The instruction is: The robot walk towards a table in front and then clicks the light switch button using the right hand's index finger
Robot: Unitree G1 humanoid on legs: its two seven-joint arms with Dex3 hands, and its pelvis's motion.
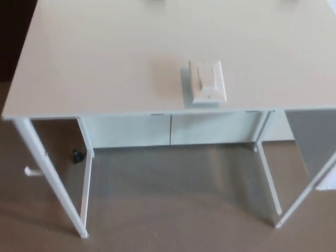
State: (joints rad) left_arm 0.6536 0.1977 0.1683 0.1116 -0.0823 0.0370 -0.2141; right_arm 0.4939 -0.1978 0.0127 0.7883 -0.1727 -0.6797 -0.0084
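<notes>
A: Which step is this?

B: The approach, I'd judge. The white surface fills the upper half of the head view, its near edge running across the middle, with brown floor below it.

A: And the light switch?

B: The light switch lies flat on the surface just right of centre, close to the near edge. Taking the surface as a clock face, it sits around five o'clock. Its rocker is the raised strip along its middle.

A: What are the fingers doing?

B: I cannot tell; neither hand shows in the view, and nothing is held that I can see.

A: The next move?

B: Probably closing the last of the gap, then bringing the right hand in from the three o'clock side, index finger extended, down onto the rocker.
</notes>
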